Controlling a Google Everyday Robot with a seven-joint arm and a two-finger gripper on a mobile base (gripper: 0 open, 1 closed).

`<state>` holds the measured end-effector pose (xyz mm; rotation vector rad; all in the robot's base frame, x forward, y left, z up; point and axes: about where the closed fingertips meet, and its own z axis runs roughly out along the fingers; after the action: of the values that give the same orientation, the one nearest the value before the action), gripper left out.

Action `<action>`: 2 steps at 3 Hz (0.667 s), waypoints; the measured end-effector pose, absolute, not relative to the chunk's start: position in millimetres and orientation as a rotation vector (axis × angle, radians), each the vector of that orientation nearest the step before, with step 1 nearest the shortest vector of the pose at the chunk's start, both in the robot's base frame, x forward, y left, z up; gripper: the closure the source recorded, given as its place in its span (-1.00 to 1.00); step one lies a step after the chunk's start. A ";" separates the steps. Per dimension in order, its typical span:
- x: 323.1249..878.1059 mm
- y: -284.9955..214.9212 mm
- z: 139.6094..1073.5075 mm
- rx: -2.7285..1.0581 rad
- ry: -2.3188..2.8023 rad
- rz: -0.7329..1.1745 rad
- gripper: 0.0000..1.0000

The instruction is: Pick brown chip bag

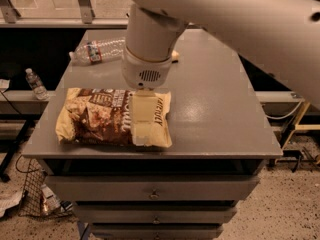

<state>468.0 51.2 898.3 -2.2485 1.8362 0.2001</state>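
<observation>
The brown chip bag (95, 118) lies flat on the grey table (215, 109) near its front left edge, its white lettering facing up and its ends cream-yellow. My gripper (143, 133) hangs from the big white arm (150, 39), points straight down and stands over the right end of the bag, covering part of the lettering. I cannot tell whether it touches the bag.
A clear plastic water bottle (97, 50) lies on its side at the table's back left. A sliver of the yellow sponge (174, 57) shows behind the arm. Another small bottle (36, 84) stands off the table at left. Drawers (155, 191) sit below the tabletop.
</observation>
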 end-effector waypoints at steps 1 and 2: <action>477.0 68.3 885.5 -2.280 1.845 0.199 -1.00; 488.3 82.4 872.7 -2.288 1.857 0.224 -1.00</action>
<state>488.3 82.4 872.7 -2.2878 1.8565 0.2241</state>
